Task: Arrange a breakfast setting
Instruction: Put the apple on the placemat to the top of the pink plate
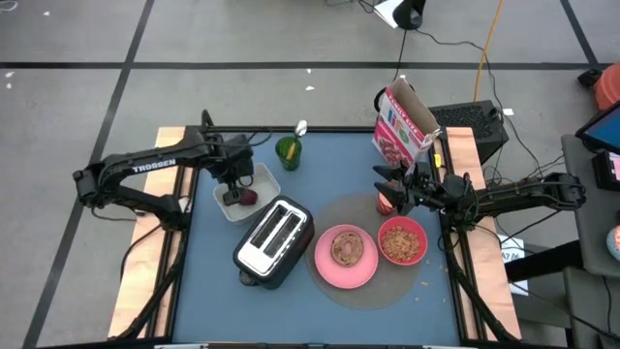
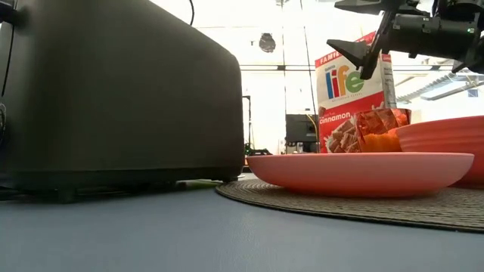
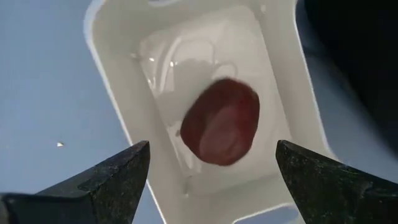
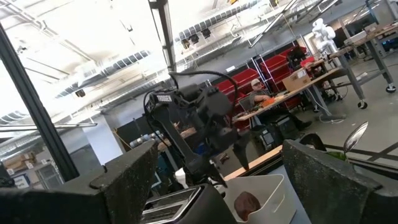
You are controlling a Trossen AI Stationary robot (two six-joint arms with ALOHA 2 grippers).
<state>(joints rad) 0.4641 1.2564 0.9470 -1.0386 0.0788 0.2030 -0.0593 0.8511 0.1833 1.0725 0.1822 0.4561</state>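
Observation:
A dark red fruit lies in the white container at the table's left. My left gripper hangs just above it, pointing down, open, one finger on either side of the fruit, touching nothing. The pink plate holds the round browned bread; beside it stands the red bowl. The small pink cup stands behind them. My right gripper waits open in the air above the cup. A spoon stands in a green cup.
The silver-and-black toaster stands close to the container's near right side. A cereal box stands at the back right. Plate, bowl and cup sit on a round woven mat. Bare blue table lies in front of the toaster.

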